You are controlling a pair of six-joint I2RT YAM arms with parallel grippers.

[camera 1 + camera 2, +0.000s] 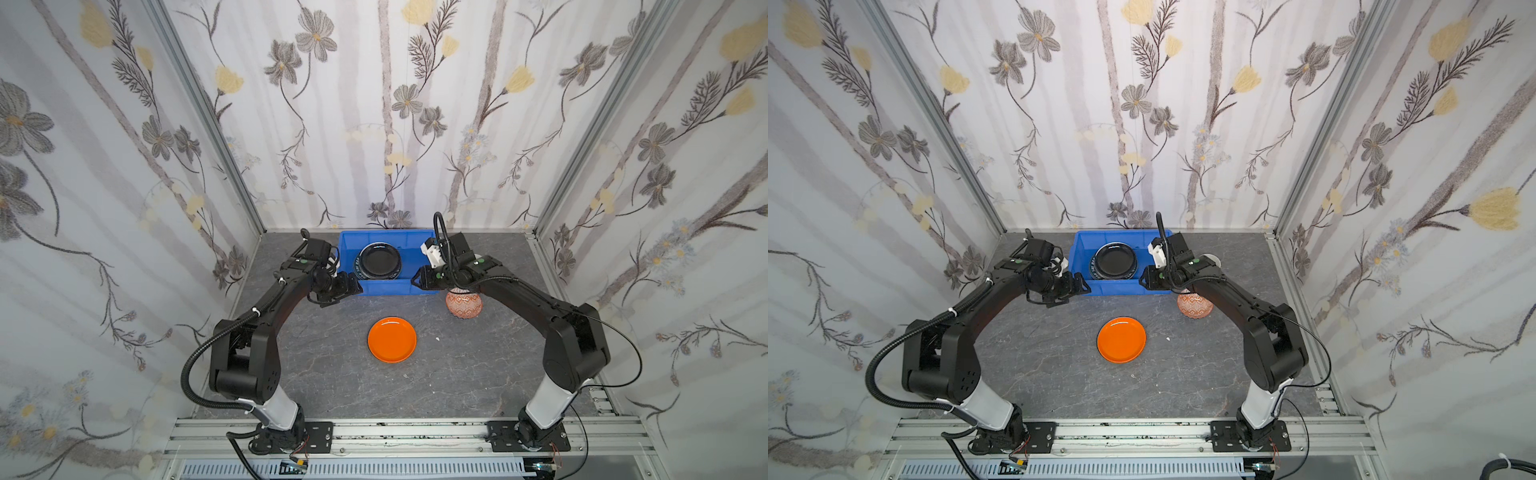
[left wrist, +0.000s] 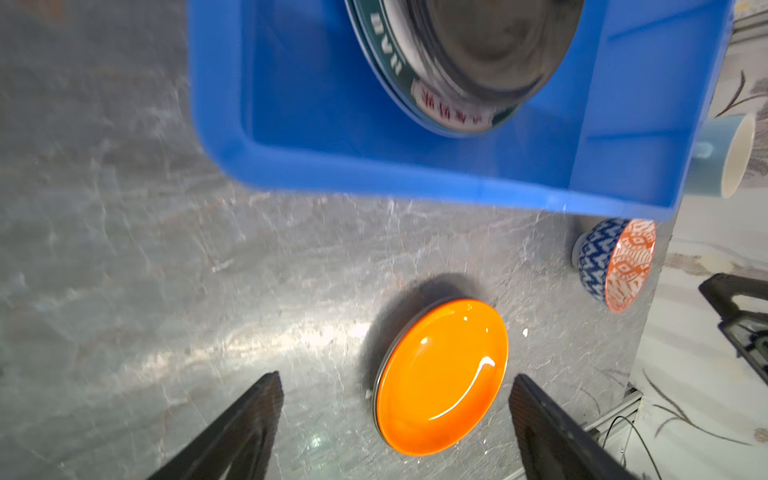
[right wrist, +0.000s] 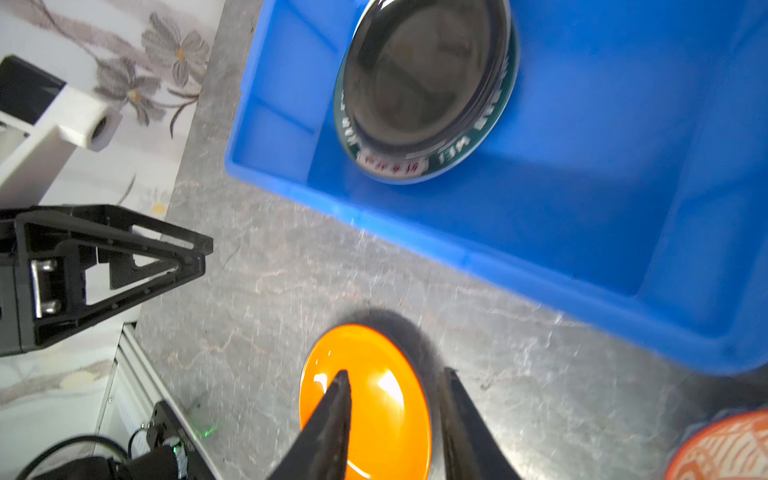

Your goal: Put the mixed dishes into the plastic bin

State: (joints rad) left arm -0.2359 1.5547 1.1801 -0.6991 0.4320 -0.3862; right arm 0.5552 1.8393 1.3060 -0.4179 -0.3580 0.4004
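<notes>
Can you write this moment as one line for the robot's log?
bin: black plate inside | outside bin: orange plate, patterned bowl, mug | left gripper: open, empty | right gripper: open, empty

This was a robot test cell in a lab. Thin wall panels printed with grey and yellow flowers point(image 1: 395, 124) were slotted into bare aluminium corner posts point(image 1: 206, 120), boxing in a grey marble-patterned worktop point(image 1: 332, 374). Two black jointed robot arms, left point(image 1: 245, 353) and right point(image 1: 577, 345), stood bolted to a slotted aluminium rail point(image 1: 415, 432). A loose black corrugated cable hose point(image 1: 185, 370) and a pale slotted cable duct point(image 1: 374, 469) ran along the front.
</notes>
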